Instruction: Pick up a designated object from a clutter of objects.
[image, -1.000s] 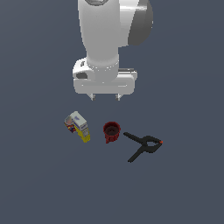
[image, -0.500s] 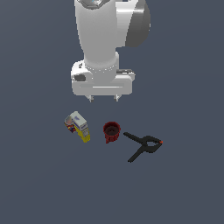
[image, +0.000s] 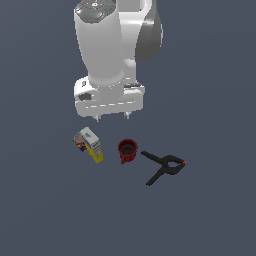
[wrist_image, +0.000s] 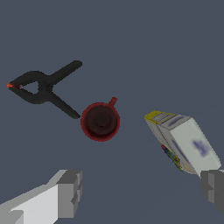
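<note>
Below the raised gripper (image: 112, 118), whose fingers (wrist_image: 65, 192) stand spread and grasp nothing, one yellow-and-white carton (image: 92, 144) stands tilted, with one multicoloured side (image: 79, 142) on the exterior view's left. One red cup (image: 127, 150) sits near the carton's other side; one black spring clamp (image: 164, 166) lies beyond the cup.

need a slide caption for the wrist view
Open claw above a red cup, a black clamp and a yellow-white carton on the grey floor.
</note>
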